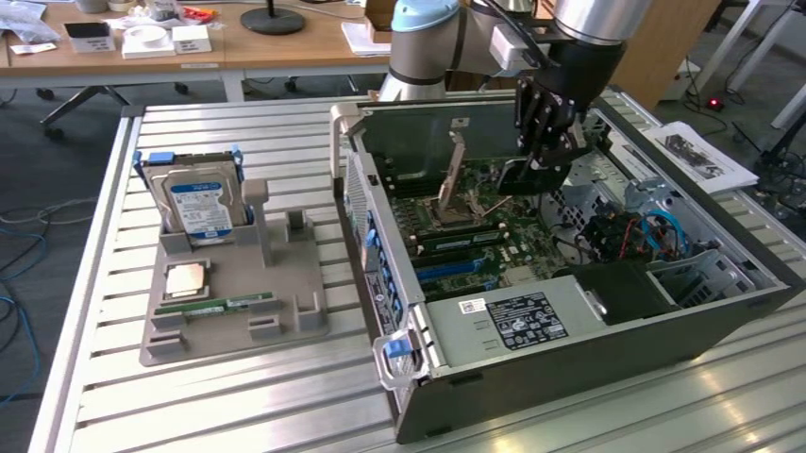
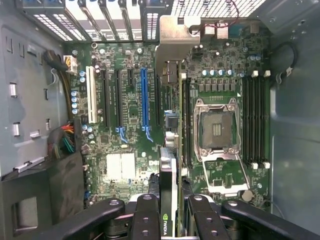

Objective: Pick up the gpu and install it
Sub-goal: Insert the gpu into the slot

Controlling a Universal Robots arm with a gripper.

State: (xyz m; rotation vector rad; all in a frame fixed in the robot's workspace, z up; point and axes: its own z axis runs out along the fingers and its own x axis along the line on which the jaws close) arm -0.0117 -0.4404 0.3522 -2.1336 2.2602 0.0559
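The gpu (image 1: 523,177) is a flat black card held on edge inside the open computer case (image 1: 567,321), above the motherboard (image 1: 473,236). My gripper (image 1: 545,156) reaches down from above and is shut on the card's upper edge. In the wrist view the gpu (image 2: 169,175) runs edge-on between the black fingers (image 2: 145,212), with a green logo near my gripper (image 2: 172,212). Its silvery end bracket (image 2: 170,42) points at the case's slotted rear wall. The card lies between the blue expansion slot (image 2: 144,97) and the CPU socket (image 2: 216,129); whether it touches a slot I cannot tell.
A grey fixture (image 1: 283,274) on the slatted table at the exterior view's left holds a silver hard drive (image 1: 199,203), a green memory stick (image 1: 221,307) and a small square chip (image 1: 187,279). Case walls, a power supply (image 1: 516,321) and drive cables (image 1: 643,231) hem in the board.
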